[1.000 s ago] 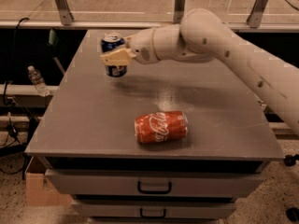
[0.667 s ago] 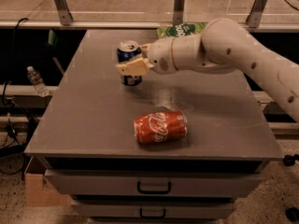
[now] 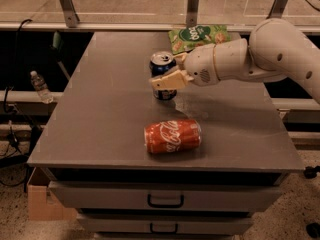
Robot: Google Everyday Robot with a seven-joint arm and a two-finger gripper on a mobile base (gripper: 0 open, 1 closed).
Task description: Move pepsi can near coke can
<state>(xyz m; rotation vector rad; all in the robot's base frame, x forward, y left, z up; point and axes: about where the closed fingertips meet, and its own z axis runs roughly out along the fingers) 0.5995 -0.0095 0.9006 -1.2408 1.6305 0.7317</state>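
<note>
Moved forward, the pepsi can (image 3: 163,62) sits clamped between the jaws of the gripper (image 3: 163,78); the coke can (image 3: 173,136) lies crosswise just in front.

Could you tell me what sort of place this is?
Probably a robotics lab: a grey drawer cabinet as worktop, loose cables on the floor, glass railing behind. The gripper holds the pepsi can beyond the coke can.
</note>
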